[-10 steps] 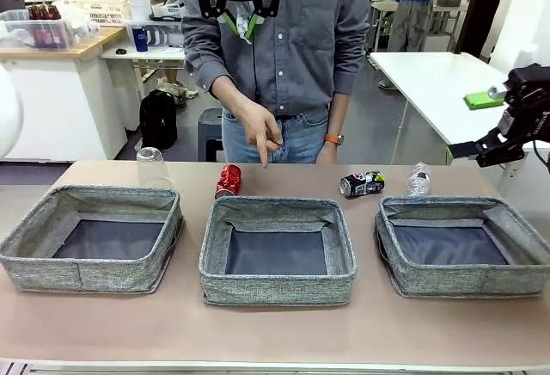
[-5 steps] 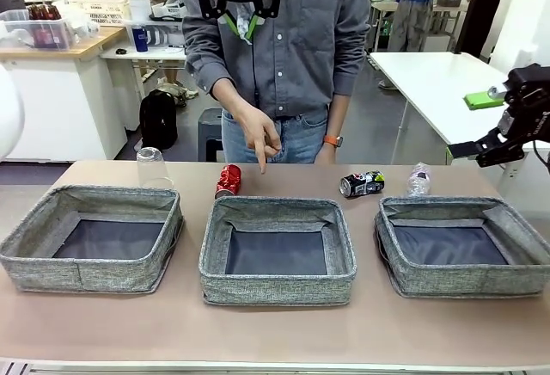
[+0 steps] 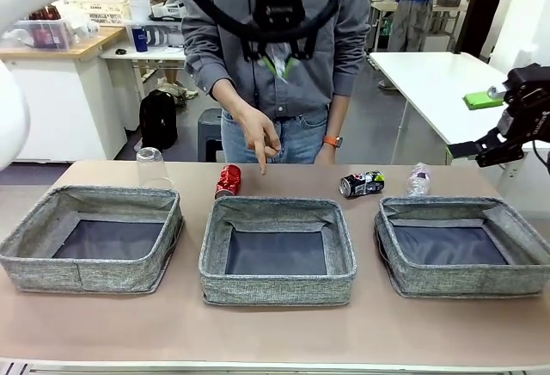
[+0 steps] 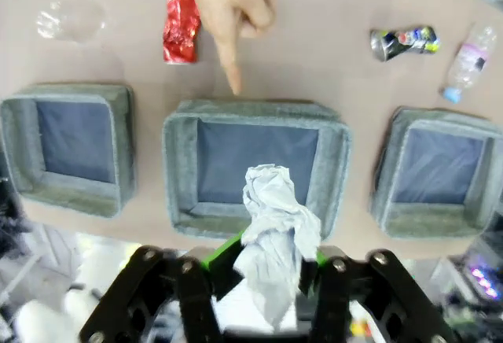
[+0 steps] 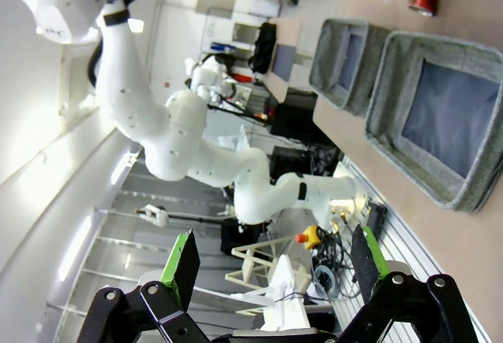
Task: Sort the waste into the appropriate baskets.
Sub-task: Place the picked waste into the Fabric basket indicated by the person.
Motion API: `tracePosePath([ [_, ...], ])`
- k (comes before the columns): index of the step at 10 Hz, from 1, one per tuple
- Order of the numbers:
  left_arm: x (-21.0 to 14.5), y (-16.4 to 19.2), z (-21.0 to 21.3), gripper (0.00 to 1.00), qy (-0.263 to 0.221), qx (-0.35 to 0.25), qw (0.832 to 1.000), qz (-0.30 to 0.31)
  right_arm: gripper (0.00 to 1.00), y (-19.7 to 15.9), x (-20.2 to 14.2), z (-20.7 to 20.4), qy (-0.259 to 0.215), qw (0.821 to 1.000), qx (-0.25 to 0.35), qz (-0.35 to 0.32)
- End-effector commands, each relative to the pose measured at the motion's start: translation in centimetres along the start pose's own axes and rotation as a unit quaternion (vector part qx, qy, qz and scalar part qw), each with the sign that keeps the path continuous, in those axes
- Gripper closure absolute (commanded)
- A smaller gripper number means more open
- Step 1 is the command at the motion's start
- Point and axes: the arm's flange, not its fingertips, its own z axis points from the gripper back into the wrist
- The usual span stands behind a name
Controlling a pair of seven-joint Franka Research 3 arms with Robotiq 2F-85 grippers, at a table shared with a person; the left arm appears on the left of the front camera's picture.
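White crumpled paper, creased and wadded into a longish lump, is pinched tight in my left claw. Its long axis runs out along the fingers toward the middle basket below. From the front it hangs high over the tabletop, level with the person's shirt. That basket is soft grey weave with a dark flat bottom. A person's hand points one finger down at its far rim. My right claw stands wide open and holds nothing, off past the right-hand basket.
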Motion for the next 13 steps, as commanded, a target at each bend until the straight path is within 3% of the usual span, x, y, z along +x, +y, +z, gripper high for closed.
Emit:
tracePosePath([
  [1,-7.8,5.3,-7.6,0.89,-0.022,0.001,0.999,0.025,0.00,0.1,0.3,-0.1,-0.005,1.000,0.010,0.015],
  [5,-12.3,4.3,-15.9,0.89,-0.024,0.043,0.998,0.044,0.00,0.1,0.3,-0.1,-0.005,1.000,0.010,0.015],
  [6,-13.5,4.0,-16.9,0.89,-0.008,0.039,0.999,0.024,0.00,0.1,0.3,-0.1,-0.005,1.000,0.010,0.015],
  [8,-14.5,2.5,-19.1,0.89,-0.021,0.043,0.999,-0.005,0.00,0.1,0.3,-0.1,-0.005,1.000,0.010,0.015],
  [12,-13.9,2.1,-19.8,0.89,-0.001,0.009,0.999,-0.047,0.00,0.1,0.3,-0.1,-0.005,1.000,0.010,0.015],
  [13,-13.9,2.1,-19.9,0.35,-0.003,0.017,0.999,-0.045,0.00,0.1,0.3,-0.1,-0.005,1.000,0.010,0.015],
])
